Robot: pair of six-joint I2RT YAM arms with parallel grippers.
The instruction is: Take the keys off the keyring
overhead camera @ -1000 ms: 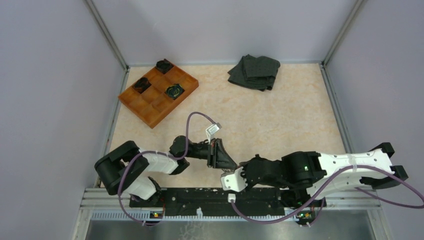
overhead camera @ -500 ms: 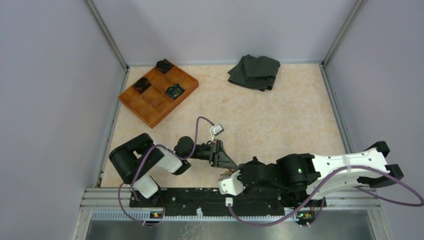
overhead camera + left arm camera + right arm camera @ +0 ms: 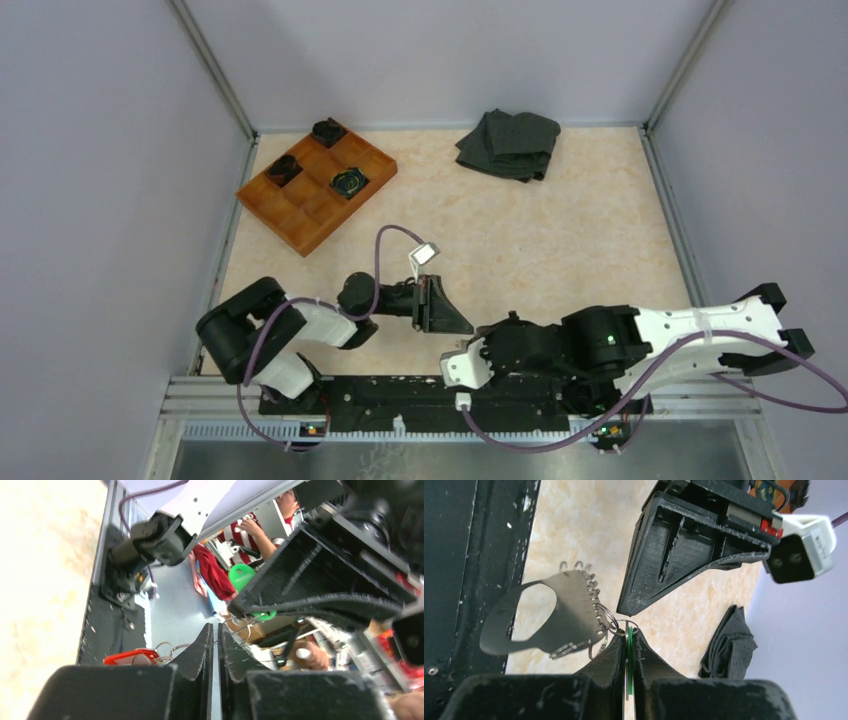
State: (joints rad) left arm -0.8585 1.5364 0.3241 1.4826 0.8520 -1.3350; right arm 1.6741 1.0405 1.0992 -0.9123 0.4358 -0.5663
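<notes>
- Keyring (image 3: 621,626): small wire loop at the centre of the right wrist view, where both grippers' tips meet.
- Key (image 3: 544,615): flat grey piece left of the loop, not yet off. Its long axis runs lower left to upper right, ringed end toward the fingers.
- Right gripper (image 3: 628,636): pinched on a thin green tag (image 3: 629,655).
- Left gripper (image 3: 215,628): a narrow slit, apparently empty.
- Step: probably working the key off. The next move calls for prying the coil apart.

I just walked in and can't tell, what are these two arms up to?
The two arms are working tip to tip. The right gripper is shut on a green tag, with the keyring at its tips and a flat metal piece hanging beside it. The left gripper, shut, has its tips at that ring.
</notes>
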